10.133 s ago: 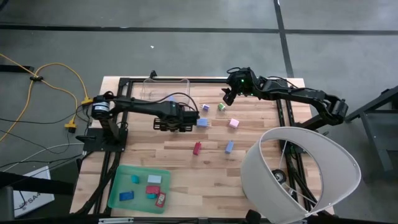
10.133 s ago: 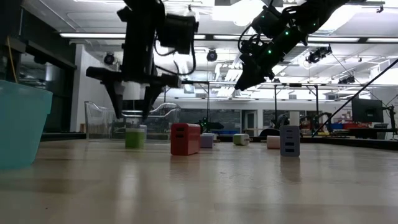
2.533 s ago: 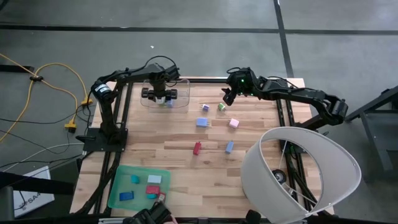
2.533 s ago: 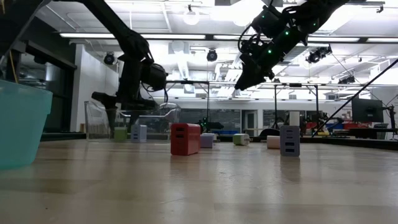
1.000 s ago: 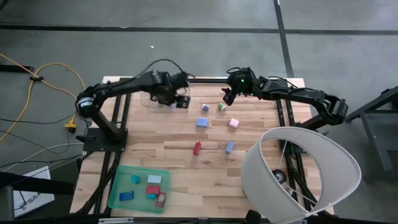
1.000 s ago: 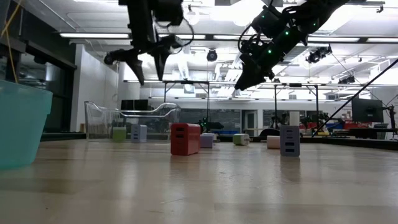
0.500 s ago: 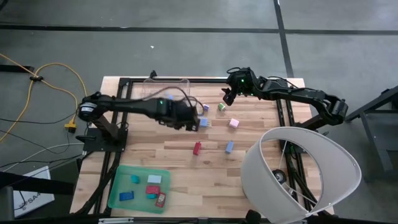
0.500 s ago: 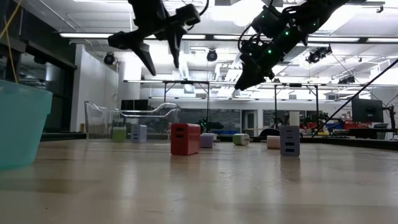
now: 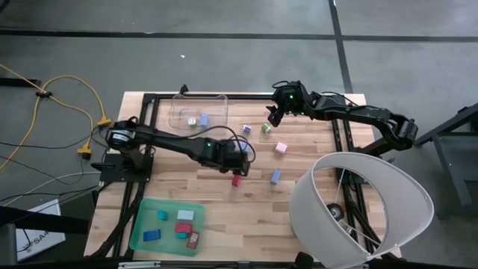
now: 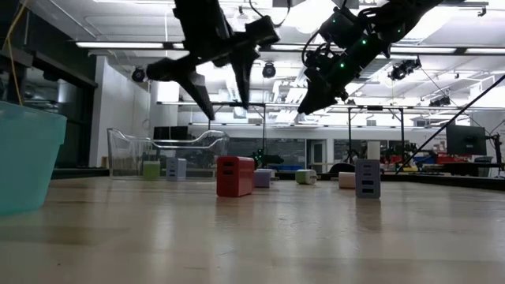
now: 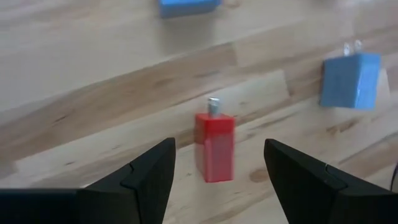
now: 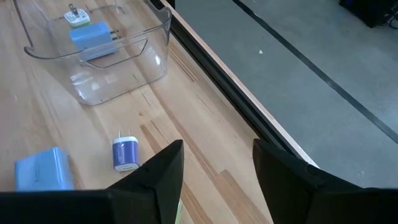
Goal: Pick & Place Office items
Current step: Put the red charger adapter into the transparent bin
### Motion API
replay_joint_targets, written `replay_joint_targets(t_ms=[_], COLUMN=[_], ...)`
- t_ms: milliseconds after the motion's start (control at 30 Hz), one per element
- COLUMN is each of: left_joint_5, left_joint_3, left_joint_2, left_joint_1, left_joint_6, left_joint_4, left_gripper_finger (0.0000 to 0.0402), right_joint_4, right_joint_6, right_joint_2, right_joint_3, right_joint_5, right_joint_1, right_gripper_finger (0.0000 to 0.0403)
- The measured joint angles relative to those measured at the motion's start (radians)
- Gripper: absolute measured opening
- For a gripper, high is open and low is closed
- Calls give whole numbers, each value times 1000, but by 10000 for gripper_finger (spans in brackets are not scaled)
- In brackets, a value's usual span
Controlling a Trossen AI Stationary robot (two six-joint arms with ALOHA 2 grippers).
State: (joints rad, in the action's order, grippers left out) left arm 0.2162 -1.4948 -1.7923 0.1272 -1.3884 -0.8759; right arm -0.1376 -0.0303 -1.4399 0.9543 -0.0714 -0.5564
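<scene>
My left gripper (image 9: 234, 163) hangs open above the table's middle, just on the far side of a red block (image 9: 237, 179) that stands on the wood. In the left wrist view the red block (image 11: 214, 147) shows between and beyond the fingers of my left gripper (image 11: 219, 174), untouched. A grey-blue block (image 9: 275, 176) stands to its right. A light blue block (image 9: 243, 146), a purple one (image 9: 246, 129), a green one (image 9: 265, 128) and a pink one (image 9: 281, 148) lie farther off. My right gripper (image 9: 273, 117) waits open in the air near the far edge.
A clear bin (image 9: 198, 110) at the far edge holds a green and a blue piece. A flat green tray (image 9: 142, 224) at the near left holds several pieces. A big white lampshade (image 9: 358, 209) covers the near right corner. Bare wood lies between the tray and the red block.
My left gripper has swung from above the clear bin toward the table's right and near edge and has risen a little, ending over the red block. It has stayed open. A green block has moved into the clear bin.
</scene>
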Motion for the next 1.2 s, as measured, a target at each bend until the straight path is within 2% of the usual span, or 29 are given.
replay_joint_targets(t_ms=[167, 467, 1200], left_joint_5=[0, -3, -84], left_joint_3=[0, 1, 1], left_joint_2=[-38, -72, -179], left_joint_1=[24, 37, 39], left_joint_6=[33, -7, -85], left_joint_4=[69, 67, 102], left_gripper_finger=[239, 239, 239], right_joint_4=[0, -1, 15], right_joint_6=[0, 0, 0], right_joint_2=[0, 0, 0], right_joint_3=[0, 0, 0], right_joint_5=[0, 0, 0], right_joint_1=[0, 0, 0], right_gripper_finger=[180, 180, 180])
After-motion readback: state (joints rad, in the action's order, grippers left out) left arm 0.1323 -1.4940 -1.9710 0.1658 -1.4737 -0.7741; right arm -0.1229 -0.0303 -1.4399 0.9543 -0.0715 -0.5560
